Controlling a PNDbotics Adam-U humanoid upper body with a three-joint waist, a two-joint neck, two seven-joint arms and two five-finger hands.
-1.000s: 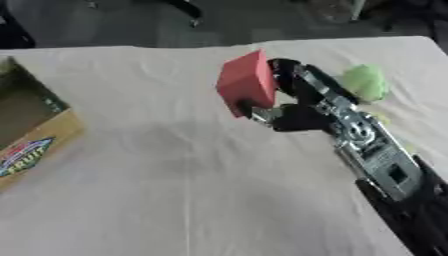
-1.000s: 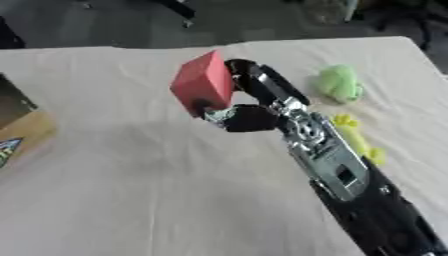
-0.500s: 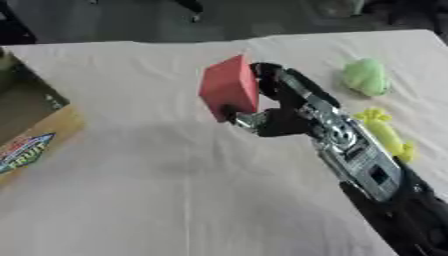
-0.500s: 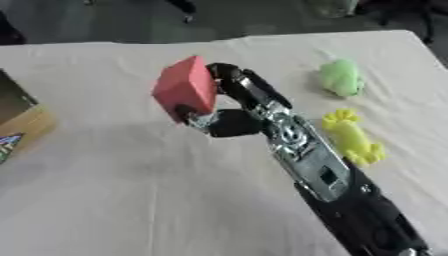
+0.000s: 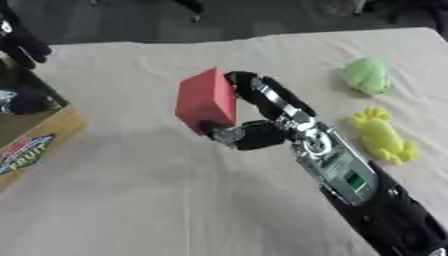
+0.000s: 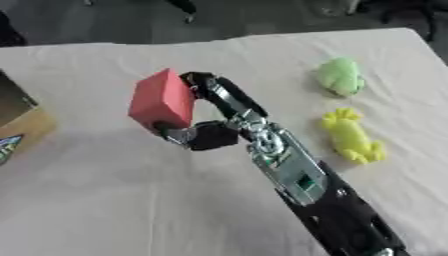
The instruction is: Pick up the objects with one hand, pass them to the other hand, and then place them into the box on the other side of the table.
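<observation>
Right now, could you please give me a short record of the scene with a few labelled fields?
held object: red block
holder: right robot hand, fingers curled round the block, above the table
left robot hand: not in view
still on table: green soft toy, yellow soft toy, both right of the arm
target: cardboard box at the left edge
surface: beige tablecloth

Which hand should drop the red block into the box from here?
Left. The box sits at the table's left edge, and the right hand holds the red block mid-table, so a handover suits.
</observation>
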